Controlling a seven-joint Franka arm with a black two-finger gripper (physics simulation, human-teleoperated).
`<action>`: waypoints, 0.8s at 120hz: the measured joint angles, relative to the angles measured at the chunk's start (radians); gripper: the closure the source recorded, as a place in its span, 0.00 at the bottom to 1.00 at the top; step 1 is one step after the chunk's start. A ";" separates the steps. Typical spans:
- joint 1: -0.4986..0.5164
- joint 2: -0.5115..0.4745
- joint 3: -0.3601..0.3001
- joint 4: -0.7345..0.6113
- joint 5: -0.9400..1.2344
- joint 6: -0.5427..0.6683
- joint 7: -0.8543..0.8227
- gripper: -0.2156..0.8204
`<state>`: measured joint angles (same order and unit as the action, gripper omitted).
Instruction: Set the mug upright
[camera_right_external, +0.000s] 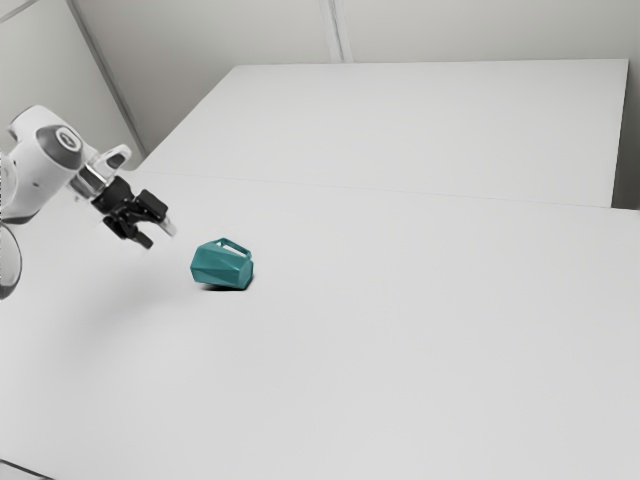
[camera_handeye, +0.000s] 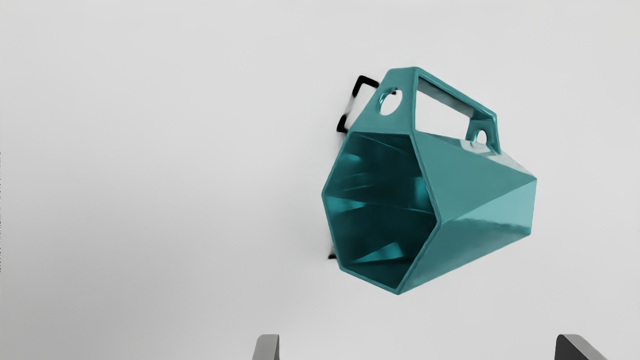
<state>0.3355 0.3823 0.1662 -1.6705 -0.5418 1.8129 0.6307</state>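
The gripper (camera_right_external: 160, 236) hangs above the table at the exterior view's left, on the arm's side of the teal mug (camera_right_external: 222, 266) and apart from it. That faceted mug lies on its side, its handle uppermost. In the wrist view the mug (camera_handeye: 480, 200) turns its hollow mouth toward the camera, with the base farther off. The gripper (camera_handeye: 417, 347) is open, its two fingertips wide apart and nothing between them. Part of the mug's underside is hidden.
The mug rests on a broad white table (camera_right_external: 420, 340). Behind it, a large pale surface (camera_right_external: 430, 130) stretches toward the wall. A thin dark line crosses the exterior view's lower left corner.
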 joint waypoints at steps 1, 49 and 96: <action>0.002 0.008 -0.001 0.009 -0.004 -0.004 0.005 0.21; 0.026 0.220 -0.057 0.197 -0.153 -0.161 0.222 0.21; 0.028 0.241 -0.062 0.180 -0.242 -0.183 0.329 0.34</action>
<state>0.3636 0.6234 0.1045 -1.4902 -0.7838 1.6295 0.9592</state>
